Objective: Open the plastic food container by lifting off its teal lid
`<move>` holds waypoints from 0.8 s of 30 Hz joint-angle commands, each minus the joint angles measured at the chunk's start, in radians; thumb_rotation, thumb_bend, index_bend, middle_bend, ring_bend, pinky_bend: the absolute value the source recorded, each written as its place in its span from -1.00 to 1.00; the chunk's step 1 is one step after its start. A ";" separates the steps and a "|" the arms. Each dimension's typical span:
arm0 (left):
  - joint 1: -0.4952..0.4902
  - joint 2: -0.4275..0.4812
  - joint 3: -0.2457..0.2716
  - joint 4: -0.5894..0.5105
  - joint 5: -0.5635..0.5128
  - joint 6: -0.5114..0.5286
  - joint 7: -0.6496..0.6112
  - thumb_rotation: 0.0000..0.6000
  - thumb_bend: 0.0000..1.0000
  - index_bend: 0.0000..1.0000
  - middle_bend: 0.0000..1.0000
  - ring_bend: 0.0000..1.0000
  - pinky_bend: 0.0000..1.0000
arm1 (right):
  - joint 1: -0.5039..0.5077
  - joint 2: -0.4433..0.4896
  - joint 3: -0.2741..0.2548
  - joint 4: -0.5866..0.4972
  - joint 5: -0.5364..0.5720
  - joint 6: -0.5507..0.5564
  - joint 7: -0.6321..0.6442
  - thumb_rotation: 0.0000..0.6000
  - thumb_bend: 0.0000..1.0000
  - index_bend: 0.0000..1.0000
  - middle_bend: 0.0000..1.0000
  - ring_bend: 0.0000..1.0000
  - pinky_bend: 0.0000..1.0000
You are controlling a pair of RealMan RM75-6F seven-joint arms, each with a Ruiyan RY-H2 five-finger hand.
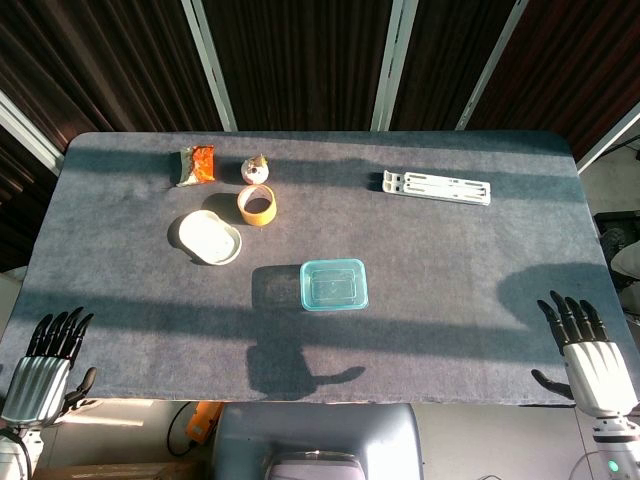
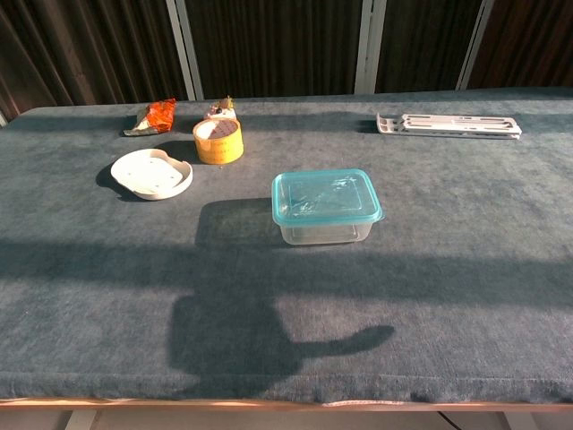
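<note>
A clear plastic food container [image 1: 334, 285] [image 2: 326, 222] stands near the middle of the grey table, its teal lid [image 2: 325, 196] seated flat on top. My left hand [image 1: 48, 362] hangs at the table's near left corner, fingers extended and apart, holding nothing. My right hand [image 1: 588, 352] is at the near right corner, likewise spread and empty. Both hands are far from the container and appear only in the head view.
Behind and left of the container lie a white dish [image 1: 210, 238] [image 2: 152, 173], a yellow tape roll [image 1: 257, 205] [image 2: 218, 141], an orange snack packet [image 1: 197, 165] [image 2: 152, 116] and a small round object [image 1: 257, 168]. A white rack [image 1: 437, 186] [image 2: 449, 124] lies at the far right.
</note>
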 commanded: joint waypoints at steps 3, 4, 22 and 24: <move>-0.008 -0.004 0.005 0.004 0.008 -0.012 -0.005 1.00 -0.34 -1.00 -1.00 -1.00 -1.00 | 0.000 0.001 -0.001 0.000 -0.001 0.000 0.001 1.00 -0.83 -1.00 -1.00 -1.00 -1.00; -0.018 -0.007 0.008 0.008 0.023 -0.020 -0.022 1.00 -0.35 -1.00 -1.00 -1.00 -1.00 | 0.000 0.001 -0.001 0.000 -0.001 0.000 -0.001 1.00 -0.83 -1.00 -1.00 -1.00 -1.00; -0.389 -0.264 -0.075 0.014 0.120 -0.341 -0.373 1.00 -0.48 -1.00 -1.00 -1.00 -1.00 | 0.049 -0.003 0.028 0.017 0.049 -0.081 -0.055 1.00 -0.83 -1.00 -1.00 -1.00 -1.00; -0.420 -0.318 -0.105 0.033 0.099 -0.368 -0.317 1.00 -0.47 -1.00 -1.00 -1.00 -1.00 | 0.056 0.000 0.032 0.021 0.053 -0.091 -0.047 1.00 -0.83 -1.00 -1.00 -1.00 -1.00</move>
